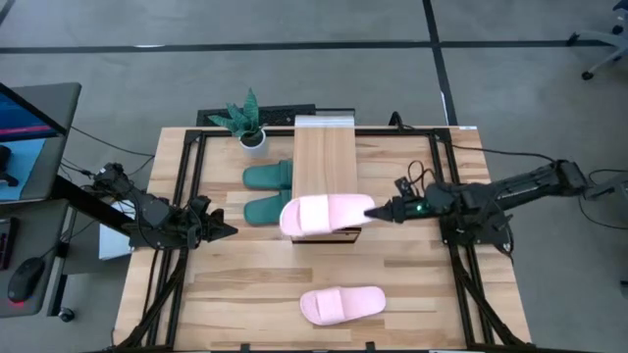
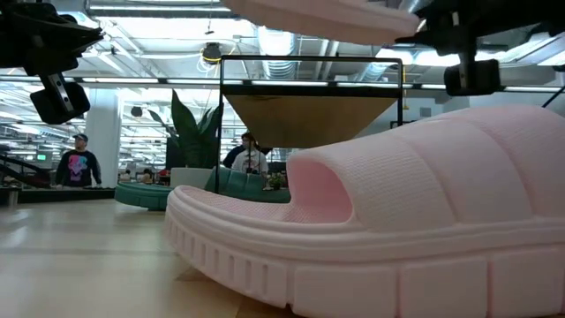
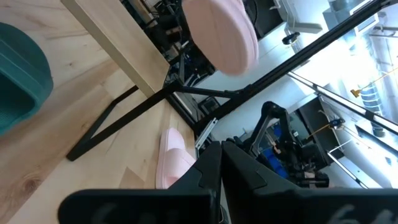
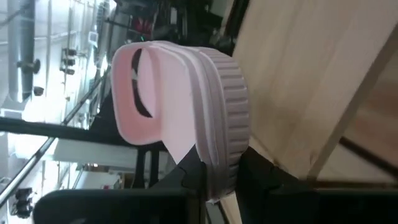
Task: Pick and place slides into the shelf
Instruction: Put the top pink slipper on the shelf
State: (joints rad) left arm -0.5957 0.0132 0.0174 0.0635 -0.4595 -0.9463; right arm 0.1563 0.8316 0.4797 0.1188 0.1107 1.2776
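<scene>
Right gripper (image 1: 378,210) clamping a pink slide (image 1: 324,214) over the shelf (image 1: 324,167) edge; left gripper (image 1: 228,231) waiting nearby, fingers pressed together, holding nothing.

This is a robot lab inside a big open office hall. The wooden table (image 1: 324,284) stands on a grey concrete floor (image 1: 294,69) with dark lines. A monitor (image 1: 25,123) and a mouse (image 1: 22,279) are beside it. Behind, there are ceiling pipes (image 2: 291,40), strip lights and people (image 2: 78,163) at desks.
</scene>
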